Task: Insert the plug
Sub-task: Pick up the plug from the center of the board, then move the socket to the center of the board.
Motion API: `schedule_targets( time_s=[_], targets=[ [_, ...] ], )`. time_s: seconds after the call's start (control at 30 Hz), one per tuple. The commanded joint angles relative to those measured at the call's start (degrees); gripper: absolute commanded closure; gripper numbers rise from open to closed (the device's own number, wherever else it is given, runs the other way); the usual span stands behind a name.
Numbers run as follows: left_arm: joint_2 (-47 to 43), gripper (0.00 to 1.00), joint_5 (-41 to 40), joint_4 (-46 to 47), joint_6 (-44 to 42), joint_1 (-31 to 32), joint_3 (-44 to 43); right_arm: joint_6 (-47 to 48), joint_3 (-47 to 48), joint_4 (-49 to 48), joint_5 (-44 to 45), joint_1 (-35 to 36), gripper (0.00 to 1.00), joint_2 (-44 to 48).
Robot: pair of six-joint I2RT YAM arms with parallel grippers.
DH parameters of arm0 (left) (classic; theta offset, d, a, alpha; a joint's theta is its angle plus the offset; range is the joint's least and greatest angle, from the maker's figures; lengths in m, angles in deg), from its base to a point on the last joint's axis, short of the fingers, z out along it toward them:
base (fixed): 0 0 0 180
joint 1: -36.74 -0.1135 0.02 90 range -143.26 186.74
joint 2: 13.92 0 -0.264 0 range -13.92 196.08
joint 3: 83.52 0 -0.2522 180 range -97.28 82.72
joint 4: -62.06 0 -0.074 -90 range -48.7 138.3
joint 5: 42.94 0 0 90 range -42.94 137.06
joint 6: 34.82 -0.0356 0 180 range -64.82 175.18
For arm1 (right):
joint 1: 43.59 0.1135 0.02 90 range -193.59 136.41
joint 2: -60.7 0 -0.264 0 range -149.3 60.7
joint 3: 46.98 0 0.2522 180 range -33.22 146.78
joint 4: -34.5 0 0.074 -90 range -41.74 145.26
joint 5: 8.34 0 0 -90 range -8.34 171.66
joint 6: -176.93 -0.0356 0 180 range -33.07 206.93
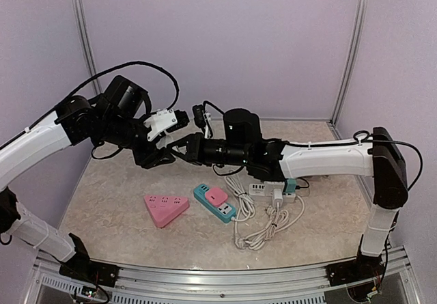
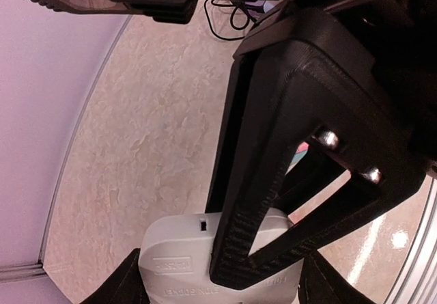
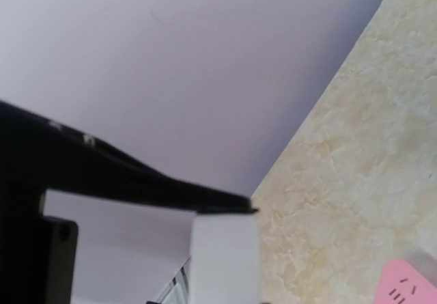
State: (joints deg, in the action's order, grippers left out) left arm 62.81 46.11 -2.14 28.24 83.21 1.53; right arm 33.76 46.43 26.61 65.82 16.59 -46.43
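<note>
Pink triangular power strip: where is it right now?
In the top view, the pink triangular power strip lies flat on the table, left of centre. It sits just left of the teal power strip, apart from it.

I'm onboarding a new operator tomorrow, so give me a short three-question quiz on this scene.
1. True or false: the pink triangular power strip lies on the table, free of both grippers.
2. What sits on the teal power strip? A) a pink plug B) a yellow cup C) nothing
3. Fill in: in the left wrist view, the grey-white socket block sits between the fingers of the ___ gripper.
Key: 1 true; 2 A; 3 left gripper.
</note>
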Motion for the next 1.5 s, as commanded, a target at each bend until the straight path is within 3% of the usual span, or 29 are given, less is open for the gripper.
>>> schedule_targets(
  time_s=[0.0,0.03,0.07,0.17,0.33,0.53,0.7,0.8,0.9,1.07,1.23,1.47],
  targets=[
    [-0.18,0.48,4.17,-1.13,0.27,-0.4,-1.09,9.99,-2.73,3.04,-1.88,1.76,1.0,2.76],
    [-0.24,0.23,5.68,-1.52,0.44,-1.19,-0.87,11.26,-4.49,5.05,1.43,1.77,1.0,4.18],
    [-0.59,0.15,8.21,-1.85,0.66,-2.5,-0.45,12.76,-5.65,7.72,4.72,1.77,1.0,5.96],
    [-1.62,0.08,17.84,-1.71,0.65,-9.73,2.23,15.35,-10.2,15.08,13.56,1.61,1.0,11.62],
    [1.6,0.1,13.94,0.09,-1.09,-13.96,8.88,16.63,-17.61,20.11,24.08,1.52,1.0,21.43],
    [13.96,0.22,11.92,1.68,-7.32,-17.96,10.93,16.97,-22.2,23.69,29.27,1.58,1.0,27.23],
    [20.52,0.15,17.96,-5.52,-32.19,-21.73,11.26,16.96,-24.65,24.37,29.07,1.73,1.0,29.08],
    [18.48,0.1,16.6,-4.32,-47.94,-21.9,16.51,17.05,-25.44,24.58,29.14,1.76,1.0,29.65],
    [17.33,0.08,12.41,-1.13,-55.03,-22.04,17.96,16.95,-25.99,24.59,28.95,1.77,1.0,29.78],
    [22.23,0.09,12.07,-3.64,-57.49,-21.26,14.63,16.52,-26.25,24.56,28.63,1.86,1.0,29.49],
    [25.64,0.1,11.94,0.14,-56.15,-19.32,14.91,16.52,-25.95,24.74,28.68,2.34,1.0,29.61],
    [25.05,0.21,14.35,-0.9,-53.98,-13.73,16.8,17.29,-25.61,26.3,29.6,3.32,1.0,30.84]
  ],
)
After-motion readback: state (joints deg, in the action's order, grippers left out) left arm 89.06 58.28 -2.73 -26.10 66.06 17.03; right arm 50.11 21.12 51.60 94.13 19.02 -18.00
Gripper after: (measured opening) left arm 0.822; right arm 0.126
